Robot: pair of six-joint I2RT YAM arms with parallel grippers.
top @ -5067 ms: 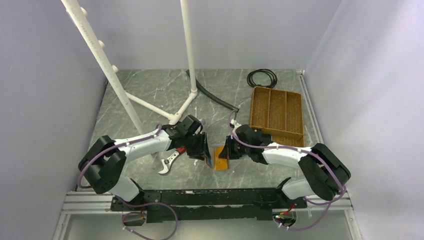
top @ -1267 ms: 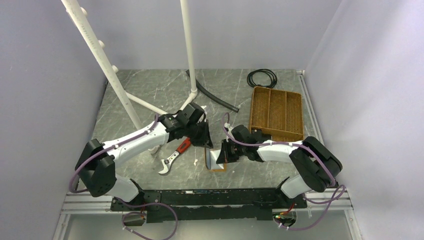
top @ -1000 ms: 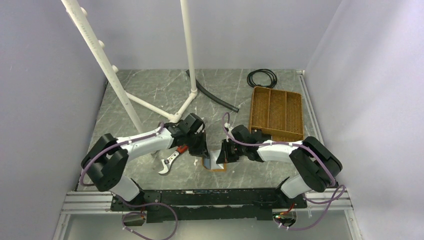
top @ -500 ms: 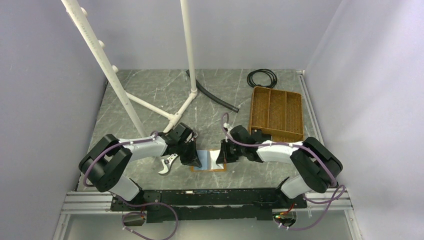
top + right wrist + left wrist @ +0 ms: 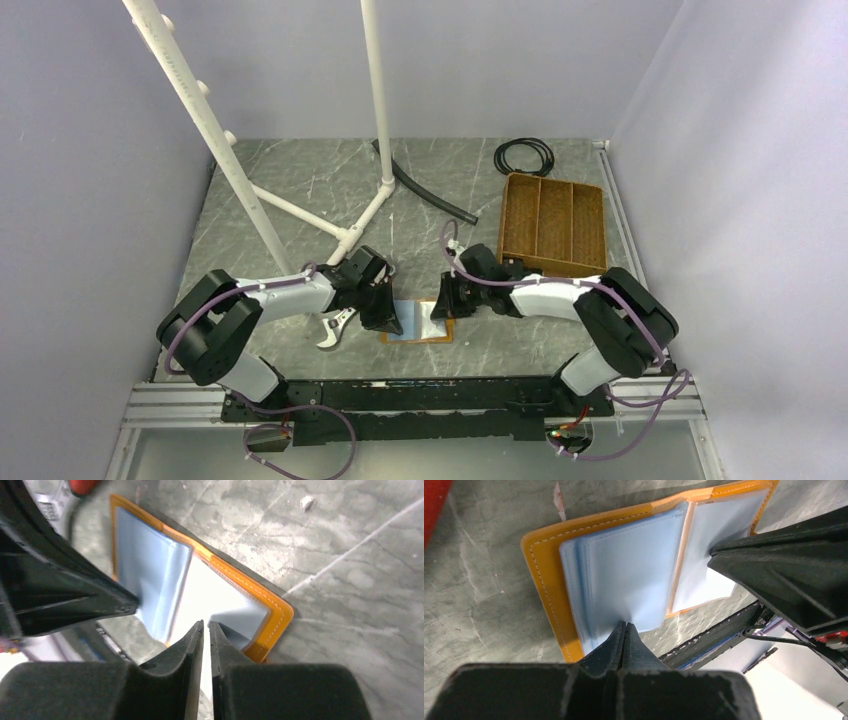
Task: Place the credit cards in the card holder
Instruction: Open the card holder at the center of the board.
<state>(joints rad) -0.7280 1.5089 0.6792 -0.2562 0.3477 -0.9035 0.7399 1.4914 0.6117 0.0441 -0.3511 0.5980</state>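
- Laid down over the last second or so: the card holder (image 5: 418, 323), earlier stood on edge between the two arms, now flat and spread open on the table (image 5: 300, 200), bluish panels facing up.
- Fingers of the left gripper (image 5: 625, 627) pressed together with nothing between them; tips bearing down on the near edge of the bluish leaf directly beneath, pinning that half.
- Fingers of the right gripper (image 5: 206, 625) newly parted by a sliver after being fully closed a moment ago; nothing pinched, pale right-hand panel just under and ahead of the tips.
- Reads as a release of the right half, leaving the holder open and ready for loading.
- No credit cards visible near either gripper or in the pockets; probably fetching one next.
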